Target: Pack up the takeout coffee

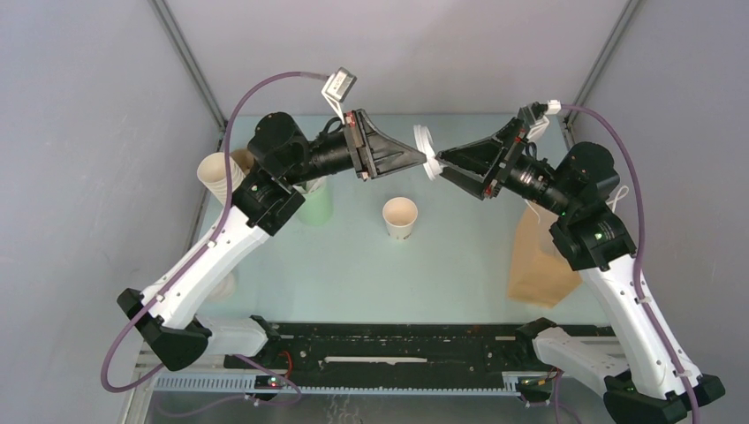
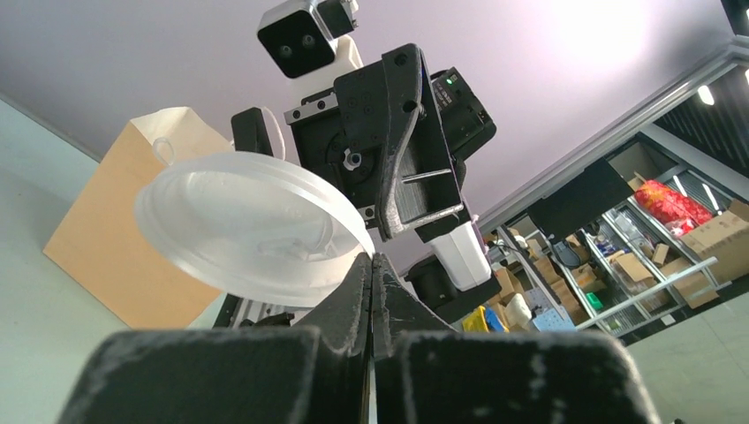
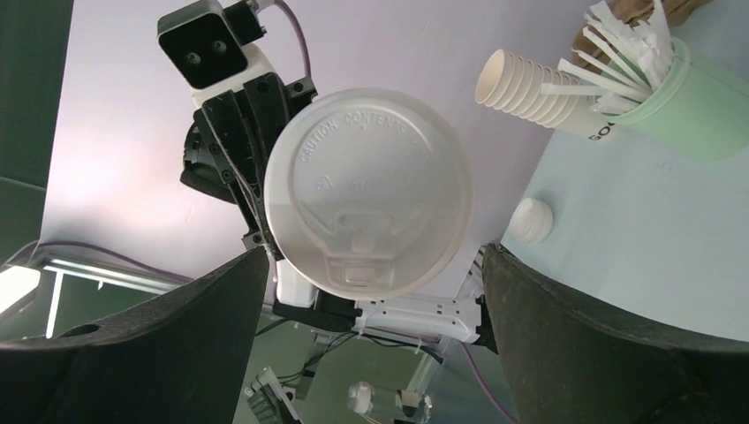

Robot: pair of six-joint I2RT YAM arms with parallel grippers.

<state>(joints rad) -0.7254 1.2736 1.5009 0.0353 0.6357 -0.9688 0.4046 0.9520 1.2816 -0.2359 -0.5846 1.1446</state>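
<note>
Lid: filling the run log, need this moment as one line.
left gripper: shut on lid | right gripper: open, straddling lid | cup: uncovered, on table

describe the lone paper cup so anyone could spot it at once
On the pale table, look at the middle: the cream paper cup stands alone there. Unlike the stack of cups at the left edge, it is single, upright and lidless.

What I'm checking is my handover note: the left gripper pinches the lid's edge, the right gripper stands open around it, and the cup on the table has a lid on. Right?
Not quite. The cup on the table has no lid: the top view shows its open mouth. The left gripper does pinch the lid at its edge, and the right gripper stands open around it.
</note>
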